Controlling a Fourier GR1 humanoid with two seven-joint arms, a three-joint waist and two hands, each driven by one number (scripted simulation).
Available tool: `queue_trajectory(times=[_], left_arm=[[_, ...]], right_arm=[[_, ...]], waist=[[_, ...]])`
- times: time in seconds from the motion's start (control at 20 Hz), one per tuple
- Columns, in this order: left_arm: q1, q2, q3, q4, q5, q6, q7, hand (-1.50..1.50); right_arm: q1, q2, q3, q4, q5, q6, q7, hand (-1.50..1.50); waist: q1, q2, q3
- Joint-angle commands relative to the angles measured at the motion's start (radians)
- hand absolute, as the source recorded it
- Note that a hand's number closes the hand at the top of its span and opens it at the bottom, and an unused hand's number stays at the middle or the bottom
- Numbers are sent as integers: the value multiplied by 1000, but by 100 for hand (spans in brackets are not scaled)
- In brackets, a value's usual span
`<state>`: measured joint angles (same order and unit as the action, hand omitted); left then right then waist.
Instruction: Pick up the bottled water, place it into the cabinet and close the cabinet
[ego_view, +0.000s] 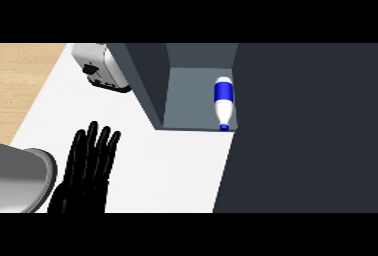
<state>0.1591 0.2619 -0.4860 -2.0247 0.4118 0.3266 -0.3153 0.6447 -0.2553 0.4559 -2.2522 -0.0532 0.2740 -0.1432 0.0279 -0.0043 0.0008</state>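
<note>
Inside the cabinet (193, 95), toward its right wall, the bottled water (224, 102) lies on its side, white with a blue band and a blue cap pointing to the near edge of the compartment floor; nothing touches it. Placement thus appears done, and the step in hand is judged to be the closing of the cabinet. The large dark panel (303, 125) filling the right of the view is probably the open cabinet door, though its hinge is not visible. The left robot hand (87, 167) shows at the near left, fingers straight and spread, holding nothing, well apart from the bottle; the right robot hand does not show at all. The next move would call for a push against the door's face, swinging it across the opening without the cap catching at the sill. The white table (170, 160) carries a toaster (103, 67) at the far left and a grey round rim (29, 175) at the near left edge; a wooden floor (26, 80) lies beyond.
</note>
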Motion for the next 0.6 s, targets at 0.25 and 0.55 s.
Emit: queue_trajectory(times=[0.25,0.55], left_arm=[[332,146,89,-261,64,-79,-76,-150],[476,204,201,-309,174,-198,-133,-150]], right_arm=[[-61,-32,182,-117,106,43,100,150],[-114,21,286,-149,189,20,209,150]], waist=[[-5,-3,-2],[17,-3,-5]])
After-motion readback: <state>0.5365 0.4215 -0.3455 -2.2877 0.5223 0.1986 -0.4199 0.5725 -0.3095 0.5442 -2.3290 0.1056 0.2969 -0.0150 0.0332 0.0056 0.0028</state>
